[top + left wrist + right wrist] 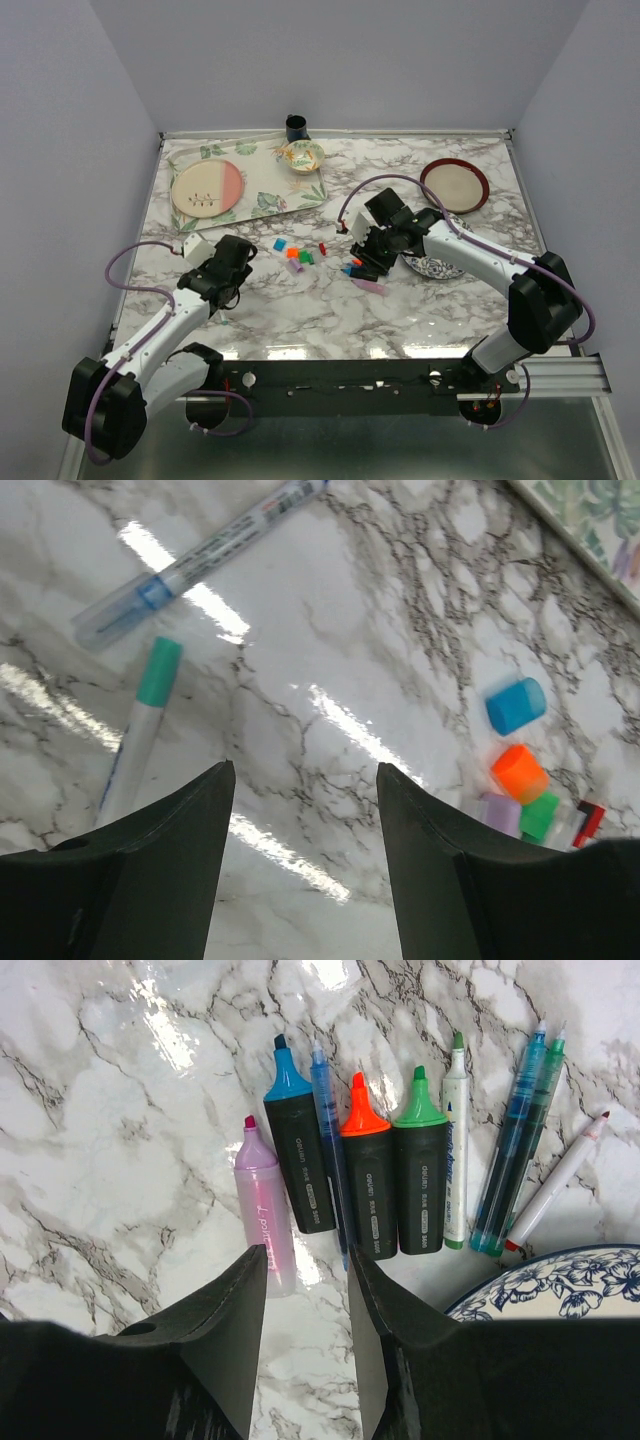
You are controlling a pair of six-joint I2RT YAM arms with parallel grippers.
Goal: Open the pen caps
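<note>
Bright, even overhead light. White glare streaks cross the glossy grey-veined marble tabletop (400, 600) in both wrist views; the small blue plastic cap (516, 705) looks slightly blurred.

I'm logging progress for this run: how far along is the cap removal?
Done: the four highlighters lie bare-tipped, and loose caps such as the orange cap sit on the marble table. In hand: nothing; the left gripper and right gripper are both open. Remaining: the teal cap and, apparently, the clear cap are not yet pulled off.
</note>
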